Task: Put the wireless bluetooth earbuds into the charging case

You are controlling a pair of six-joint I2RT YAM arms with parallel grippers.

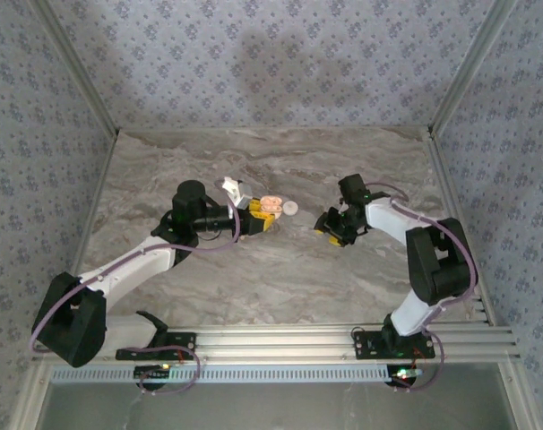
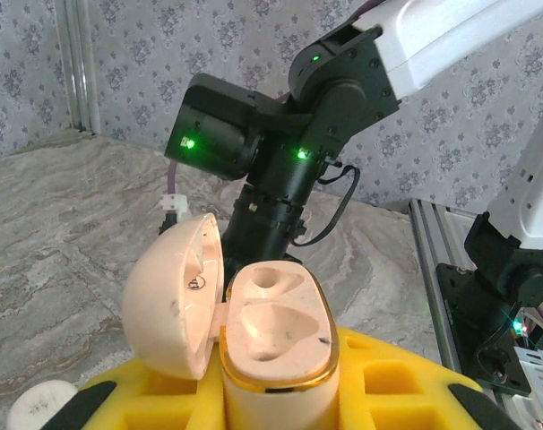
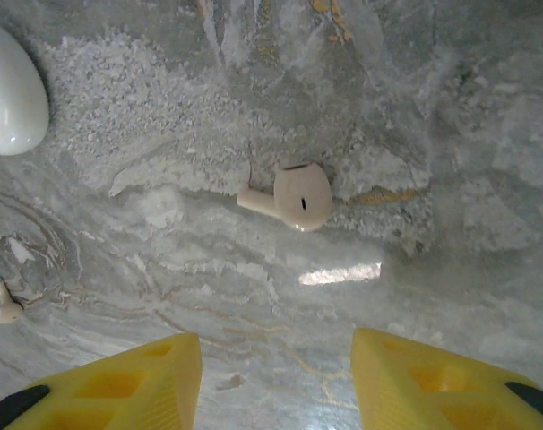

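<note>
Charging case (image 2: 276, 345) tan-beige, lid swung open leftward, both wells empty, upright. One earbud (image 3: 294, 199) pale, lying on side on marble; second earbud (image 3: 3, 307) well apart.

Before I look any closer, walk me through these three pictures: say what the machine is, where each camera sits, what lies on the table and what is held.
These are two robot arms bolted at the near edge of a marble table. The top picture comes from a fixed camera above and behind them. The other two come from a camera on each wrist, with that arm's own yellow fingers at the bottom.

The left gripper is shut on the charging case, which is tan and stands with its lid swung open. Both hollows inside look empty.

The right gripper hangs open above the table, holding nothing. Below it lies one earbud, between the lines of its fingers. A second earbud lies farther off, at the left edge of that picture. A white rounded object sits at its upper left; I cannot tell what it is.
</note>
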